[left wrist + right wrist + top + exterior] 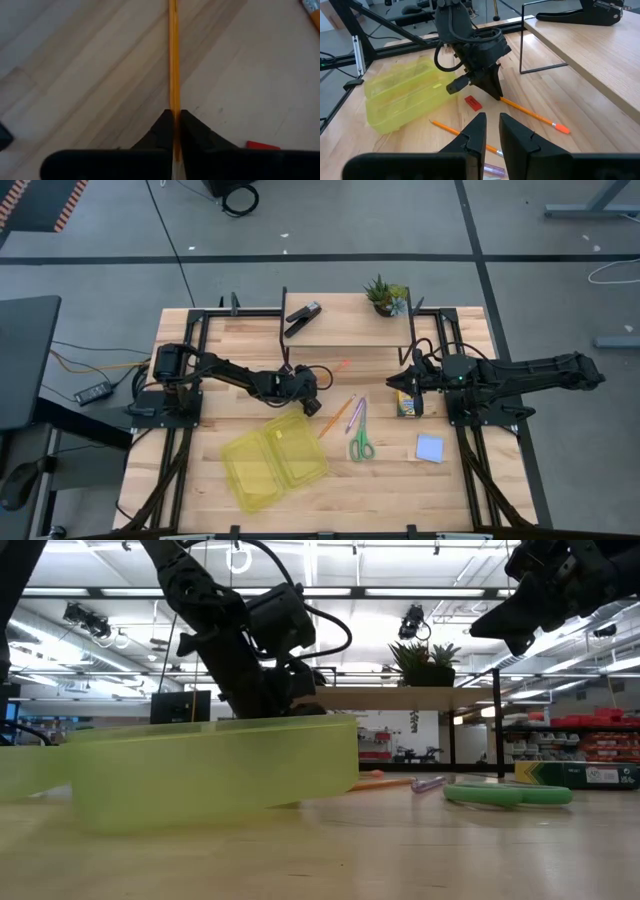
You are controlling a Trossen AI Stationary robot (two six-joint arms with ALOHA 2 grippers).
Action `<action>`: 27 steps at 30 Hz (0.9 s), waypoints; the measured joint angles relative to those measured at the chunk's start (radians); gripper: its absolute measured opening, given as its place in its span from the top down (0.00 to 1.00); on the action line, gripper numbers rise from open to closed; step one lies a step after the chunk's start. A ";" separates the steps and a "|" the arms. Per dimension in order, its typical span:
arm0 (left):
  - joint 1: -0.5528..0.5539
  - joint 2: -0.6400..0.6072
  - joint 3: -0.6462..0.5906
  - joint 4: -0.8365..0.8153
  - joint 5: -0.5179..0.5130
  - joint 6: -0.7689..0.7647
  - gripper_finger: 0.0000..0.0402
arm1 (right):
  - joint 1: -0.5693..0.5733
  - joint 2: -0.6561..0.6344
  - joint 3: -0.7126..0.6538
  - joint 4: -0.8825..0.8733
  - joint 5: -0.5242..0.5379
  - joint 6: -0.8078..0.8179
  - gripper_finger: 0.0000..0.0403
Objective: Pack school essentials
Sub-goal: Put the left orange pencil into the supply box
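Note:
My left gripper (313, 402) is at mid-table beside the open yellow container (275, 460), shut on an orange pencil (530, 114). A tiny red eraser (473, 103) lies on the table just beside it. My right gripper (403, 385) hovers open over the yellow-green box (406, 406) and holds nothing. Lying flat on the wood between the arms are a second orange pencil (335, 418), the purple pen (357, 418) and the green-handled scissors (360, 445). The pale blue notepad (430, 448) lies near the right arm's base. My left gripper pinches the orange pencil between its two fingers at one end (174, 107). The fingers (492, 90) slant down toward the table and lie along the pencil, which sticks out ahead of them. Its orange tip (561, 129) is low by the wood; whether it touches, I cannot tell.
A raised wooden shelf (350, 330) at the table's far side carries the black stapler (303, 318) and a small potted plant (385, 295). Its thin black legs (522, 40) stand close behind the held pencil. Bare wood lies along the near edge, right of the container.

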 joint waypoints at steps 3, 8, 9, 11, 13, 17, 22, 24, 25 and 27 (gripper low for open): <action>0.000 0.001 0.000 0.001 0.001 0.002 0.94 | 0.000 0.000 0.000 0.000 0.000 0.000 0.85; -0.001 -0.004 -0.003 0.007 0.003 0.004 0.97 | 0.000 0.000 0.000 0.000 0.000 0.000 0.85; -0.001 -0.007 -0.003 0.008 0.006 0.004 0.97 | 0.000 0.000 0.000 0.000 0.000 0.000 0.85; 0.000 -0.022 -0.005 0.005 0.018 0.019 0.97 | 0.000 0.000 0.000 0.000 0.000 0.000 0.85; 0.000 -0.039 -0.008 -0.003 0.024 0.033 0.96 | 0.000 0.000 0.000 -0.001 0.000 0.000 0.85; -0.001 -0.084 -0.009 -0.004 0.027 0.067 0.97 | 0.000 0.000 0.000 -0.003 0.000 0.000 0.85; -0.001 -0.137 -0.009 -0.003 0.047 0.101 0.99 | 0.000 0.000 0.000 -0.003 0.000 0.000 0.85; -0.001 -0.165 -0.007 0.002 0.065 0.117 0.99 | 0.000 0.000 0.000 -0.003 0.000 0.000 0.85; -0.001 -0.178 -0.007 0.001 0.072 0.125 0.99 | 0.000 0.000 0.000 -0.003 0.000 0.000 0.85; -0.001 -0.201 -0.007 0.000 0.088 0.136 1.00 | 0.000 0.000 0.000 -0.003 0.000 0.000 0.85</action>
